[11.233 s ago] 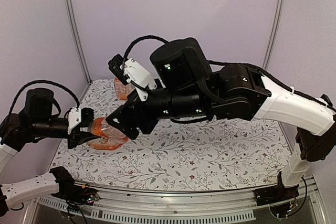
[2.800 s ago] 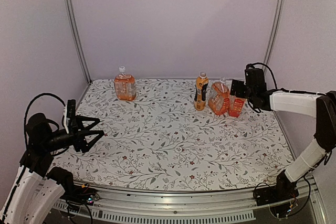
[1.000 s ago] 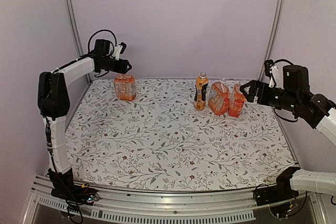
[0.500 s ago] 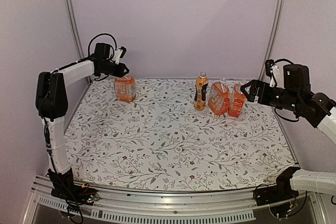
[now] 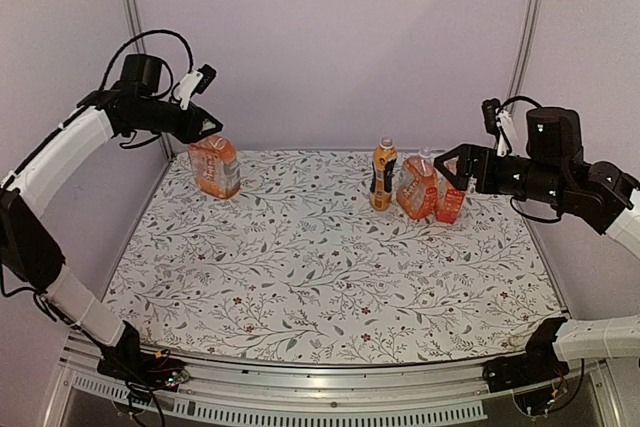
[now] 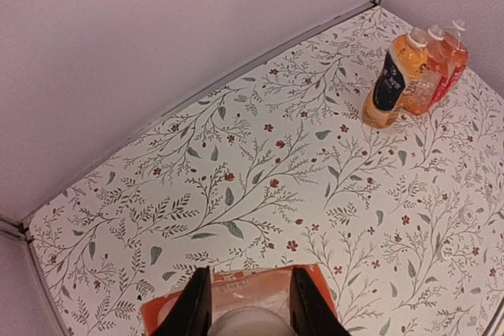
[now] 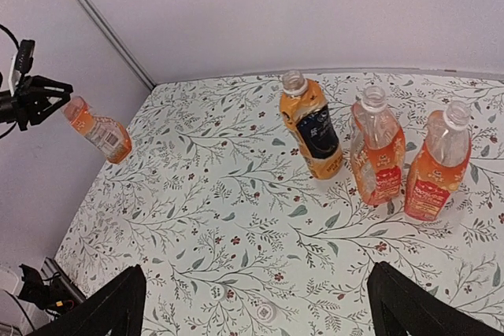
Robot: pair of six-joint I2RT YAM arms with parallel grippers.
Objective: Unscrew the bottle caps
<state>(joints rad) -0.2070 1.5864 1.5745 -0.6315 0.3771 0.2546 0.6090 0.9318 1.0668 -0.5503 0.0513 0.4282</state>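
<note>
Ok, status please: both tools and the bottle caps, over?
Left tool shut on cap of red-labelled bottle; bottle off table, tilted. Right tool open, near three bottles. No obstacle seen.

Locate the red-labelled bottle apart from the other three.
Top view, far left: the red-labelled bottle is held tilted in the left fingers, across the table from the other bottles.

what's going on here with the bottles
The left gripper, jaws shut on the white cap of a red-labelled bottle, holds that bottle tilted and off the table at the far left. The right gripper hovers with jaws wide open, holding nothing. It is near three upright bottles at the far right: a dark-labelled bottle and two more red-labelled bottles.
</note>
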